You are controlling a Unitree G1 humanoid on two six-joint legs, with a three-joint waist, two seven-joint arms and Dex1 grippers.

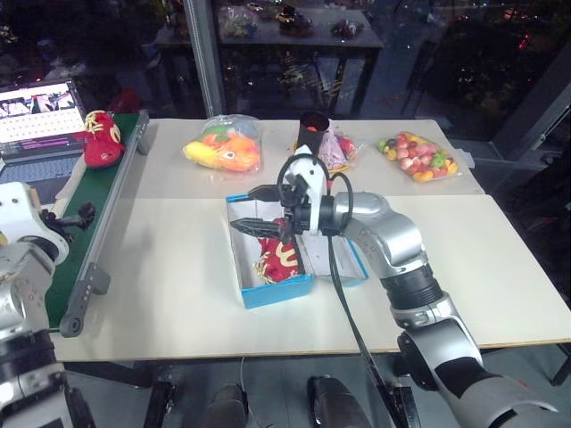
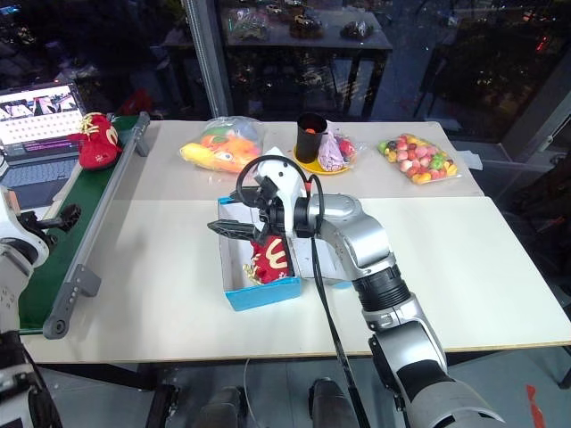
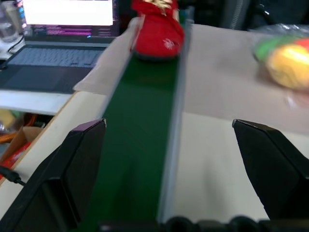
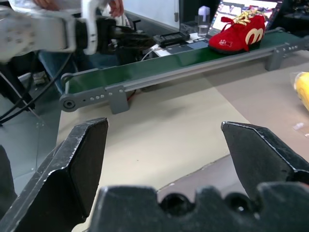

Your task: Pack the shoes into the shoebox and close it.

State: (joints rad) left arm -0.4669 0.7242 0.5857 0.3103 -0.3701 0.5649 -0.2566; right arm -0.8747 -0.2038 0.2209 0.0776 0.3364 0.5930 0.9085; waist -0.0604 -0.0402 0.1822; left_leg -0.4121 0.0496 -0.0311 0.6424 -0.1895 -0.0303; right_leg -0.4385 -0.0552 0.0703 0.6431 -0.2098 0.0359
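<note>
Evidently one shoe [image 1: 278, 259] was already boxed [image 1: 268, 292]; the second shoe [image 3: 158, 30] remained to be grasped by the spread, empty left tool [image 3: 169, 159], while the right tool [image 1: 254, 209] was spread too.

The table [image 1: 178, 294] carries the open box [image 1: 268, 291] right under the right gripper [image 1: 252, 210], a conveyor [image 1: 107, 218] by the left gripper [image 1: 78, 215], and beyond the right gripper a bagged toy, a black cup and a fruit bag. A laptop [image 1: 37, 120] sits past the conveyor.
</note>
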